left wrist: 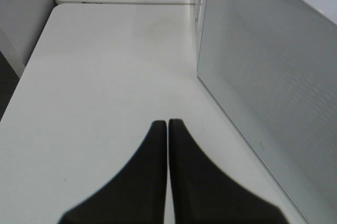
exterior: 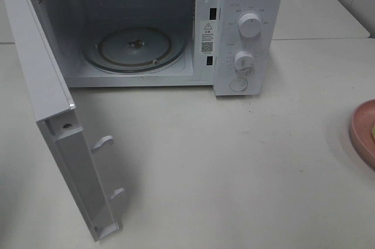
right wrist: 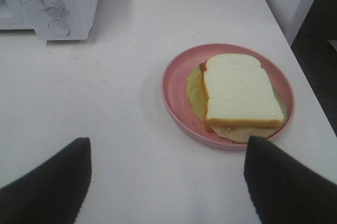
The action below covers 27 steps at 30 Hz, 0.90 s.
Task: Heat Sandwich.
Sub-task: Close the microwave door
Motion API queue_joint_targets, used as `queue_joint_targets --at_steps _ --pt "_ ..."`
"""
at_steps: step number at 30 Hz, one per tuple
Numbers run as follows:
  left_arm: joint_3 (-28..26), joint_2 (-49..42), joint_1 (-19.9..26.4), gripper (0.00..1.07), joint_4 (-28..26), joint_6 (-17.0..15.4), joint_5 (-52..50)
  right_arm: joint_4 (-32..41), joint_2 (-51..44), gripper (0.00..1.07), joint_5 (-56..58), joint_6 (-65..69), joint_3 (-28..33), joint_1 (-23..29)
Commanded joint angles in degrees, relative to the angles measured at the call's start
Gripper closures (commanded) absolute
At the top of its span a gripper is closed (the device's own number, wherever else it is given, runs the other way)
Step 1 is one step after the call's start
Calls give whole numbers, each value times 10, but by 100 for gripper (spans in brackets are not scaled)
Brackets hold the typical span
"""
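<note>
Right wrist: one sandwich [right wrist: 242, 89], one plate [right wrist: 176, 84]; right end effector [right wrist: 168, 182] apart, left end effector [left wrist: 168, 129] together.

Both end effectors [left wrist: 167, 129] [right wrist: 168, 153] have matte black tapered fingers.

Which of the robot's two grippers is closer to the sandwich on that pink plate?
The right gripper: it hovers open just short of the round pink plate holding the white-bread sandwich. The left gripper is shut beside the white microwave's open door, with no sandwich in its view.

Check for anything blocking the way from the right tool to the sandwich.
Nothing visible does. The right tool is open, and only bare table lies between it and the sandwich on the plate.
</note>
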Motion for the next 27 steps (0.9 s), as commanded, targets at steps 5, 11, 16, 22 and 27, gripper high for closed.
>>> queue_joint_targets --at_steps 5,11,16,22,27 --pt "77 64 2 106 -1 38 -223 -2 -15 31 -6 -5 0 -4" --pt "140 115 2 106 -1 41 -390 -2 -15 31 -6 -5 0 -4" --pt "168 176 2 106 0 41 -516 -2 -15 31 -6 -5 0 -4" --pt "169 272 -19 106 42 32 -631 -2 -15 31 -6 -5 0 -4" --pt "169 333 -56 106 80 20 -677 -2 -15 31 -6 -5 0 -4"
